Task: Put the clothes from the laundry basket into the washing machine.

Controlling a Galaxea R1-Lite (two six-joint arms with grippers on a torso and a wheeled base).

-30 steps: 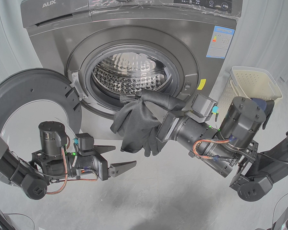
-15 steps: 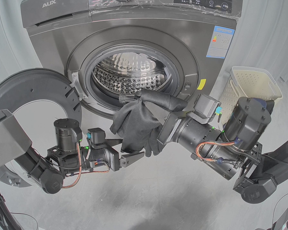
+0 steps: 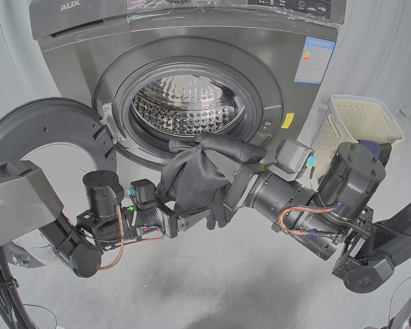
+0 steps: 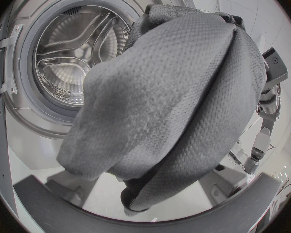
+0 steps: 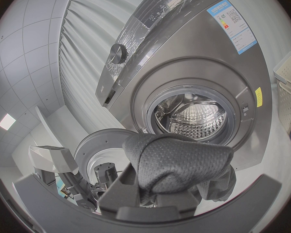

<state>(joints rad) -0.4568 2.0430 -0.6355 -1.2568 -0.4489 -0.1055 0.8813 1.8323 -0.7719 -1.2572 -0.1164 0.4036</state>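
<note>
A black garment [image 3: 194, 179] hangs in front of the washing machine's open drum [image 3: 187, 101], and my right gripper [image 3: 208, 150] is shut on its top fold. In the right wrist view the black garment [image 5: 177, 165] drapes over the right gripper [image 5: 148, 193], with the drum [image 5: 190, 114] just behind. My left gripper [image 3: 192, 208] sits low under the cloth, open, its fingers on either side of the hanging lower part. The left wrist view has the black garment [image 4: 171, 97] bulging between the spread fingers [image 4: 69, 186], drum [image 4: 71, 59] beyond.
The round machine door [image 3: 45, 129] stands swung open at the left, close behind my left arm. A cream laundry basket [image 3: 351, 119] stands against the machine's right side with a dark blue cloth [image 3: 374, 148] over its rim. Grey floor lies in front.
My left arm has moved right and slightly down, bringing its open fingers from bare floor space to the garment's hanging lower part. The right gripper and garment have barely shifted.
</note>
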